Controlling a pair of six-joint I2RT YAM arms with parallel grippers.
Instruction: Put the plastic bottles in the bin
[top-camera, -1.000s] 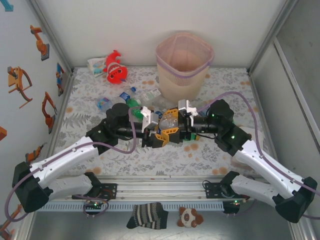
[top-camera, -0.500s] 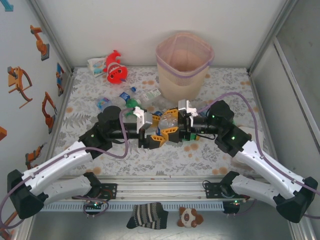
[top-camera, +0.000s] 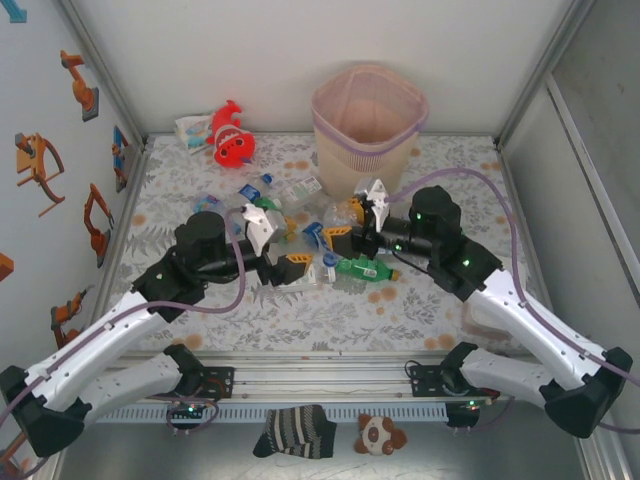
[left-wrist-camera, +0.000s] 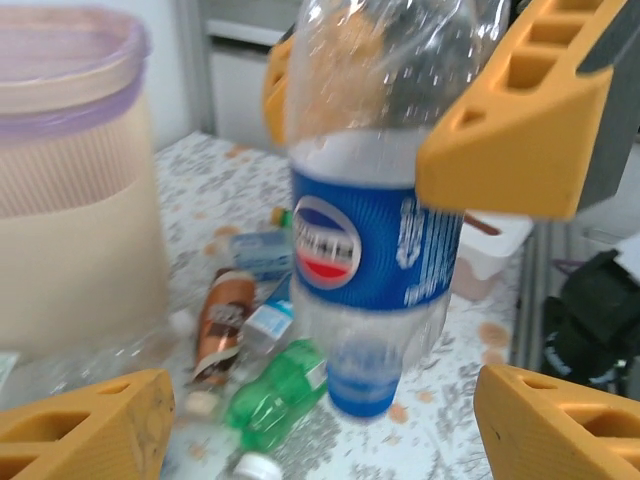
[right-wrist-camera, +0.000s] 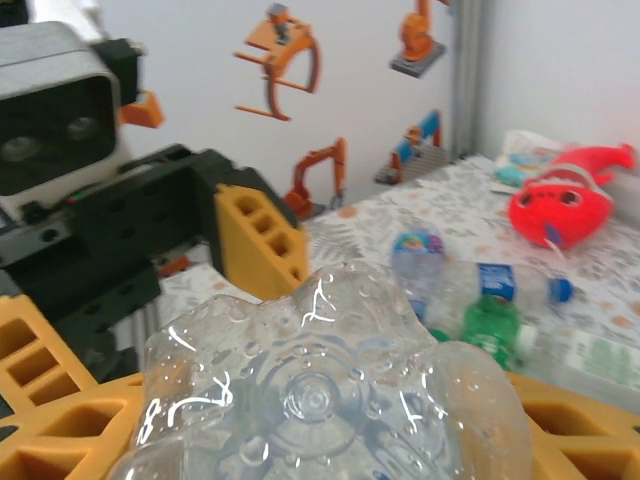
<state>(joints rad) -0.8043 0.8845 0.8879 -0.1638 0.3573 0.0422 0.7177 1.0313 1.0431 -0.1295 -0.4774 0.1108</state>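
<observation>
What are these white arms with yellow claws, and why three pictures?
They are two robot arms bolted to a table. One picture looks down from above; the other two come from a camera on each wrist. Each arm ends in a gripper with two yellow fingers. The right gripper is shut on a clear bottle with a blue label, cap pointing down. The left gripper is open and holds nothing. More plastic bottles, including a green bottle, lie on the table, and a red fish plush toy sits at the back. The tall beige bin is where bottles go.
</observation>
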